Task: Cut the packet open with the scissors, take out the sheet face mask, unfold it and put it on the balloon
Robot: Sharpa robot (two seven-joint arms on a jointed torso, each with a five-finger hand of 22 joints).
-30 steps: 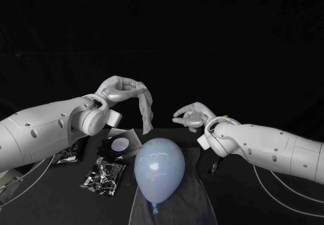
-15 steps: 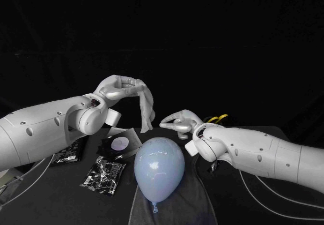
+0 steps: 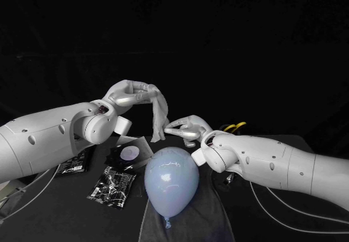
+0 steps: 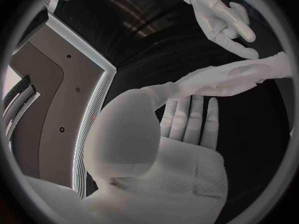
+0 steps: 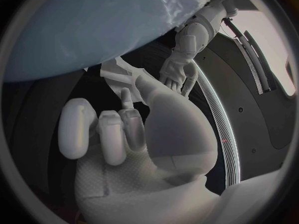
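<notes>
1. At the far left a packet (image 3: pixel 72 165) lies on the table (image 3: pixel 44 222). The left arm hides its upper part, so its print cannot be read.
2. The left hand (image 3: pixel 131 93) is raised above the table and closed on the top of the face mask (image 3: pixel 158 118), pinching it between the thumb and the curled fingers. In the left wrist view this hand (image 4: pixel 187 119) is seen from behind, and the thumb hides the exact pinch point.
3. Below that hand a second packet (image 3: pixel 113 187) lies crumpled and shiny, just left of the balloon. Beside it is a dark flat thing (image 3: pixel 129 154) with a pale round patch, and what it is cannot be made out.
4. The mask hangs down as a narrow, folded strip, and its lower end is just above the top of the balloon. In the left wrist view the mask (image 4: pixel 249 77) runs across in front of the fingers.
5. The balloon (image 3: pixel 171 180), pale blue, lies on a grey cloth (image 3: pixel 207 212) with its knot towards the robot. It looms large in the right wrist view (image 5: pixel 81 30).
6. The right hand (image 3: pixel 185 128) is half curled, with thumb and index fingertips together. Its fingertips (image 3: pixel 169 126) are just beside the lower part of the mask, and whether they touch it cannot be told.
7. The scissors (image 3: pixel 234 127) show yellow handles behind the right arm, which hides the blades.
</notes>
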